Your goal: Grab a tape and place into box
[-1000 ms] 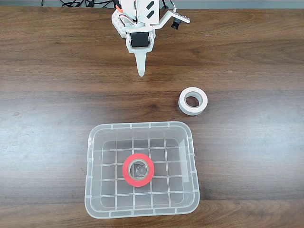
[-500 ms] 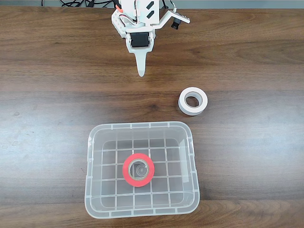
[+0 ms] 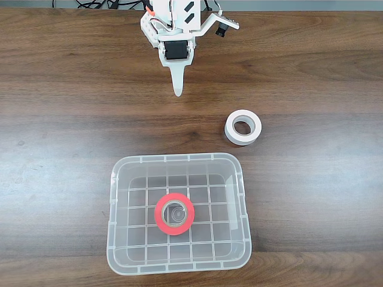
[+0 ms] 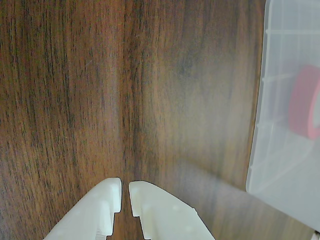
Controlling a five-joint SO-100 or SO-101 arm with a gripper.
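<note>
Nothing has shifted since the earlier frames: arm, rolls and bin all sit exactly as they were. Fixed view first: the end effector (image 3: 177,89) points down-frame at the top centre over bare tabletop (image 3: 60,131), the tape (image 3: 174,213) lies flat inside the box (image 3: 114,197) at the bottom centre, and a white tape roll (image 3: 243,127) rests right of centre. Wrist view now: the end effector (image 4: 125,194) at the bottom edge is nearly closed, a thin slit between its tips, holding nothing; the box (image 4: 260,125) and the tape (image 4: 302,107) show at the right edge.
</note>
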